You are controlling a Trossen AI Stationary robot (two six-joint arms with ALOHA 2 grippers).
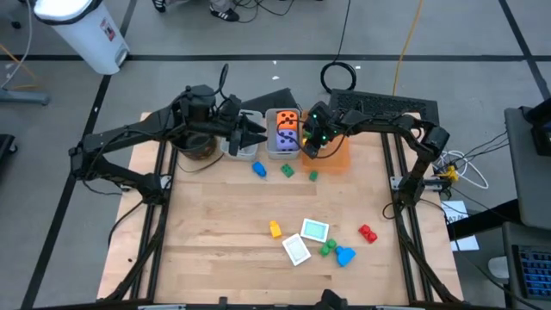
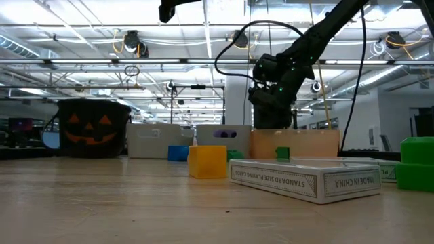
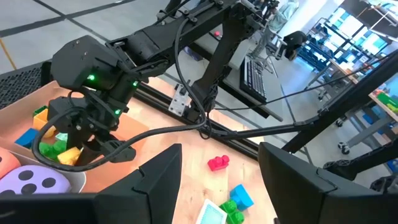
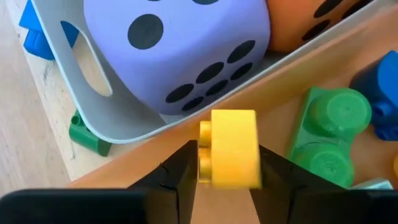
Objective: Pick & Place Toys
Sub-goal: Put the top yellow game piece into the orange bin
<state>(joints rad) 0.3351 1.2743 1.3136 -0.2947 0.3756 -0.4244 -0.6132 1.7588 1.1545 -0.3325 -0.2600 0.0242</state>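
High view first, quick count for you: two foam dice in the grey bin (image 1: 285, 151) at the back of the table (image 1: 215, 250), orange die (image 1: 287, 118) behind the purple die (image 1: 286, 135). Loose blocks on the wood nr the bins: one blue block (image 1: 259, 170), two green ones (image 1: 287, 172) and (image 1: 312, 176). Nearer the front edge you've got a cluster: one yellow block (image 1: 275, 229), one red block (image 1: 368, 232), one green (image 1: 327, 249), one blue (image 1: 345, 256), plus two cards, a teal card (image 1: 314, 231) and a white card (image 1: 296, 250).

Right gripper (image 4: 227, 163) is over the orange bin (image 4: 292, 81), just beside the grey one. Right wrist view shows a yellow block (image 4: 231, 148) sitting btwn its two fingers, which are opening, so it's letting go of that block, w/ the bin floor under it. In the bin right by it: a green block (image 4: 329, 134), bit of a blue one (image 4: 378, 81) at the frame edge. Purple die is just across the grey wall.

Left wrist view shows more blocks in that orange bin, exact count can't tell.

Left gripper (image 1: 256, 134) hangs at the back nr a second grey bin (image 1: 238, 150) and the black pot (image 1: 196, 145), fingers apart, nothing btwn them.
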